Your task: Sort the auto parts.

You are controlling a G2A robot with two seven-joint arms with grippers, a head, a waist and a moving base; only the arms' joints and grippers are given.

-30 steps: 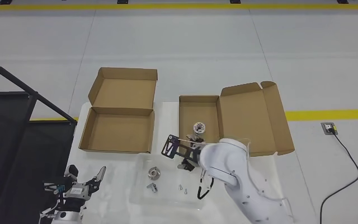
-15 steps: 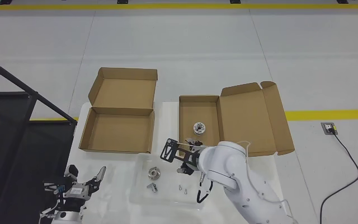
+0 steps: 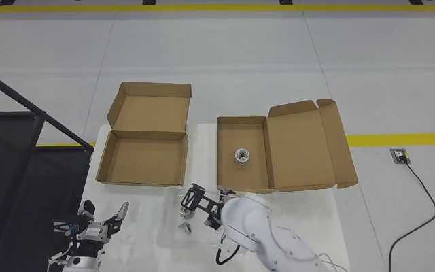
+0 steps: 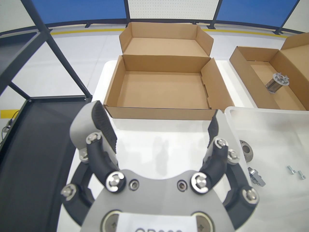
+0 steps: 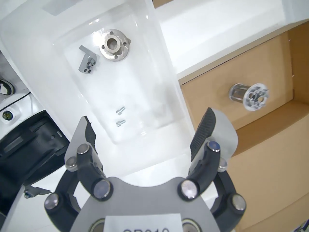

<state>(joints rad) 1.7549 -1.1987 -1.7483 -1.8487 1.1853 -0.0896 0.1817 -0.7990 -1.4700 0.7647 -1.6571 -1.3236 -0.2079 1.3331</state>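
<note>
On the white table, a clear plastic tray sits in front of two open cardboard boxes. In the tray lie a round metal flange with a grey bracket just beside it. Apart from these, two small bolts lie close together.

The right gripper hangs above the tray, its fingers spread wide with nothing between them. A toothed metal pulley rests on the floor of the right box, near the middle, touching none of its walls. The lid of that box is folded out to the right.

The left box stands beside it, apart from it, with its lid tilted back on the far side. The left gripper is by the table's left front edge, to the left of the tray and apart from it. Its fingers are also wide apart and hold nothing.
</note>
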